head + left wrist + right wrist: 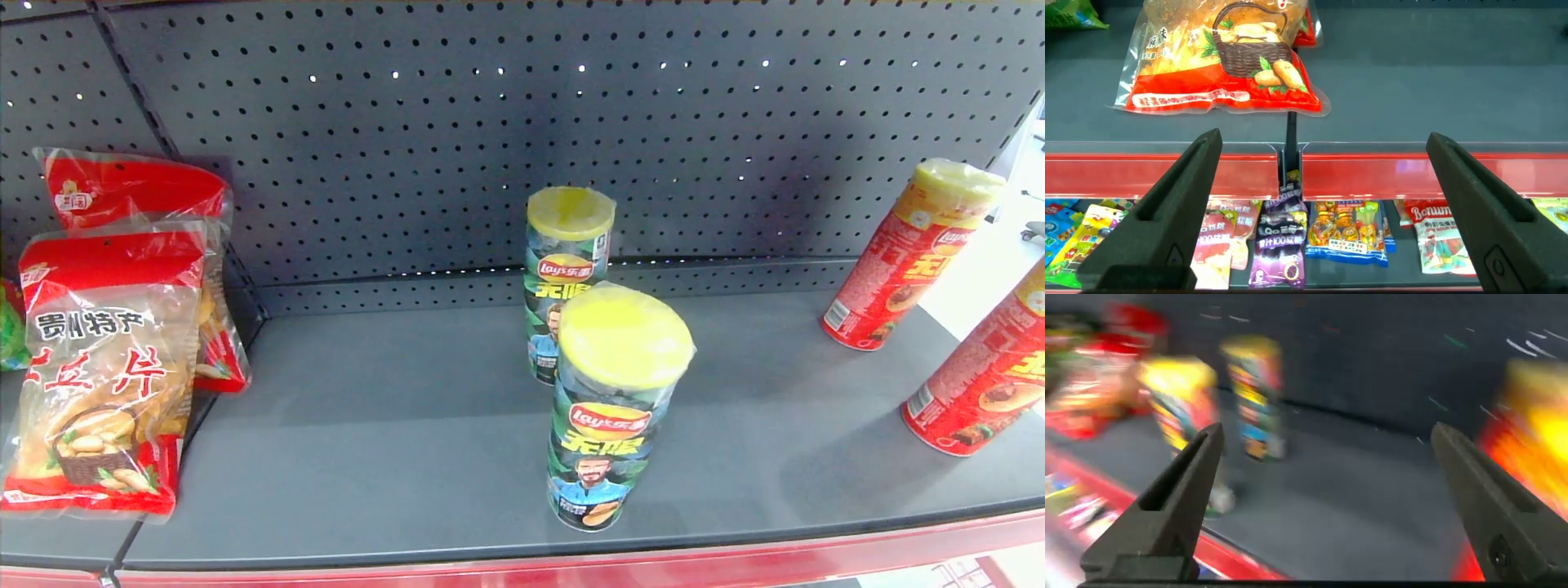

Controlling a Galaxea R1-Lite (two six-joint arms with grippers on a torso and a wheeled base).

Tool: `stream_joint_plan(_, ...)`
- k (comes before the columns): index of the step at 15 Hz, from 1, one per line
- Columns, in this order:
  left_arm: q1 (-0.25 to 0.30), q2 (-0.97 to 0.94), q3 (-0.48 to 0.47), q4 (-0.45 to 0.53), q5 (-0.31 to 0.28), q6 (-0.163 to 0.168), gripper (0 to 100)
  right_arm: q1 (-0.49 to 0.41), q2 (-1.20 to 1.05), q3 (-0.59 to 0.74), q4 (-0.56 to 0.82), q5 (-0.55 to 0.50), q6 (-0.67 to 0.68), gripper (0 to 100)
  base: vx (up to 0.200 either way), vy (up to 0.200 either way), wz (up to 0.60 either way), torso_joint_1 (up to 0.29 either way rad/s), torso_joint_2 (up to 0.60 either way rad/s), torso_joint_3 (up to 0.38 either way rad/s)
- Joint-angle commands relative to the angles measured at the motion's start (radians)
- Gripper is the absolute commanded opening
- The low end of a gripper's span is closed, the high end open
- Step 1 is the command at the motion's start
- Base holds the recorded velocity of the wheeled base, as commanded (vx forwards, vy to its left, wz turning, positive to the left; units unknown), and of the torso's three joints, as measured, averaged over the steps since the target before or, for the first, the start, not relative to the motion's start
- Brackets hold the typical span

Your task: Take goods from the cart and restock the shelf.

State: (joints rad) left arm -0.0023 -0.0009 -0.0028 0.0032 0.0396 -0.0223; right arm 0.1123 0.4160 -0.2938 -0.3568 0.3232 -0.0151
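Observation:
Two green chip cans with yellow lids stand upright mid-shelf, the front can (608, 408) near the edge and the rear can (565, 269) by the pegboard. Two red chip cans (906, 255) (984, 376) stand at the right. Red snack bags (102, 367) lean at the left, and one bag (1221, 57) lies on the shelf ahead of my left gripper (1323, 212), which is open and empty before the red shelf lip (1372, 171). My right gripper (1327, 506) is open and empty, facing the green cans (1253, 396) and a red can (1527, 449).
The grey shelf board (392, 425) has free room between the bags and the green cans, and between green and red cans. A perforated back panel (490, 122) closes the rear. Several candy packs (1282, 241) rest on the tier below.

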Motion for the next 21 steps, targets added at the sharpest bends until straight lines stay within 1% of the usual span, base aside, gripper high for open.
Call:
stream_joint_plan(1,0.001,0.001,0.001,0.000,0.002,0.001,100,-0.138,-0.310,0.292,-0.001,-0.095,-0.023,100,0.000,0.000,0.00,0.000,0.00,0.000)
stream_joint_plan(3,-0.001,0.001,0.001,0.000,0.000,0.001,100,-0.143,-0.336,0.294,0.085,-0.174,-0.052,100,0.000,0.000,0.00,0.000,0.00,0.000)
stream_joint_plan(5,0.001,0.001,0.001,0.000,0.000,-0.001,100,-0.143,-0.350,0.294,0.206,-0.223,-0.022,100,0.000,0.000,0.00,0.000,0.00,0.000)
stream_joint_plan(7,-0.001,0.001,0.001,0.000,0.000,0.001,100,-0.125,-0.381,0.294,0.286,-0.256,0.015,100,0.000,0.000,0.00,0.004,0.00,0.028)
stream_joint_plan(8,-0.001,0.001,0.000,0.000,0.000,-0.001,100,-0.111,-0.416,0.289,0.312,-0.271,0.017,100,0.000,0.000,0.00,0.000,0.00,0.000)
stream_joint_plan(12,0.001,0.001,0.001,0.000,0.000,-0.001,100,-0.111,-0.416,0.288,0.308,-0.279,0.023,100,0.000,0.000,0.00,0.000,0.00,0.000)
stream_joint_plan(13,0.001,0.001,0.001,0.000,0.000,-0.001,100,-0.111,-0.414,0.274,0.346,-0.358,0.014,100,0.000,0.000,0.00,0.000,0.00,0.000)
stream_joint_plan(14,-0.001,0.001,0.001,0.000,0.000,-0.001,100,-0.111,-0.414,0.274,0.345,-0.424,-0.002,100,0.000,0.000,0.00,0.000,0.00,0.000)
stream_joint_plan(15,0.001,0.001,0.000,0.000,0.000,-0.001,100,-0.111,-0.414,0.274,0.338,-0.432,-0.008,100,0.000,0.000,0.00,0.000,0.00,0.000)
stream_joint_plan(16,0.001,0.001,0.001,0.000,0.000,-0.001,100,-0.111,-0.414,0.272,0.341,-0.414,-0.009,100,0.000,0.000,0.00,0.000,0.00,0.000)
stream_joint_plan(18,0.001,0.001,0.001,0.000,0.000,0.001,100,-0.111,-0.414,0.291,0.363,-0.233,-0.028,100,0.000,0.000,0.00,0.000,0.00,0.000)
stream_joint_plan(19,0.001,0.001,0.000,0.000,0.000,0.001,100,-0.111,-0.414,0.288,0.369,-0.271,0.001,100,0.000,0.000,0.00,0.000,0.00,0.000)
stream_joint_plan(20,0.001,0.001,0.001,0.000,0.000,0.001,100,-0.111,-0.414,0.291,0.363,-0.276,0.027,100,0.000,0.000,0.00,0.000,0.00,0.000)
stream_joint_plan(21,0.001,0.001,0.001,0.000,0.000,0.001,100,-0.111,-0.414,0.292,0.360,-0.276,0.026,100,0.000,0.000,0.00,0.000,0.00,0.000)
